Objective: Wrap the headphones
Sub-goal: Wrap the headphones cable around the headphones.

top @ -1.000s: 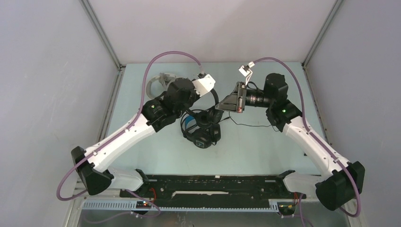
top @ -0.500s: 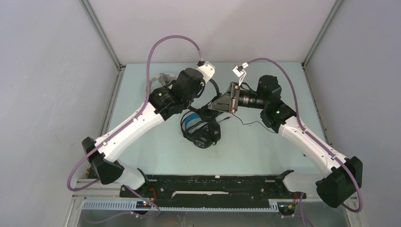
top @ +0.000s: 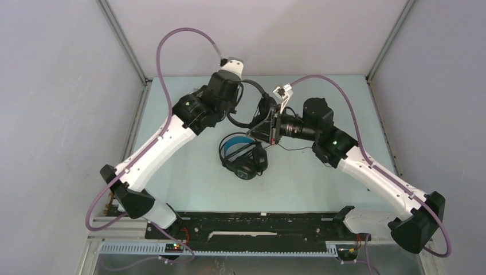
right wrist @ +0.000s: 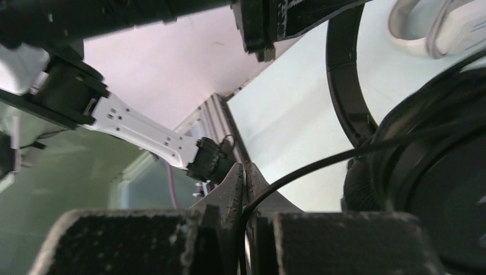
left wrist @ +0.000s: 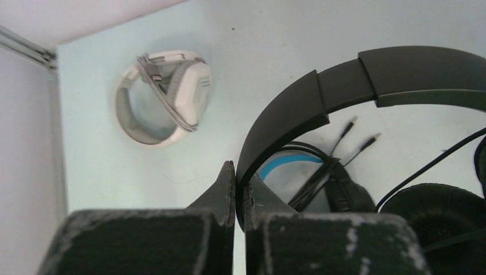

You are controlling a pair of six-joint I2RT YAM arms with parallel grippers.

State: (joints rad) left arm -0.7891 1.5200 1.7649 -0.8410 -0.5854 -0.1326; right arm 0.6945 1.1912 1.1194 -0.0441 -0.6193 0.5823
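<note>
My left gripper (left wrist: 236, 172) is shut on the middle of the slim black headphones' headband (left wrist: 401, 71), which it holds up above the table (top: 321, 103). My right gripper (right wrist: 245, 172) is shut on that set's thin black cable (right wrist: 321, 160), close beside its ear cup (right wrist: 447, 172). In the top view the two grippers (top: 234, 109) (top: 265, 129) sit close together at mid-table, the headband (top: 252, 85) arching between them. The black headphones with blue lining (top: 243, 157) lie on the table below them. The white-grey headphones (left wrist: 166, 97) lie at the back left, cable wound round them.
Two jack plugs (left wrist: 361, 134) lie on the table near the blue-lined set. A length of black cable (top: 298, 149) trails right across the table under the right arm. Enclosure walls and a corner post (left wrist: 26, 48) stand close at the back left.
My left arm has swung toward the back, lifting the slim black headphones by the headband. My right gripper has moved left with them and now pinches the cable.
</note>
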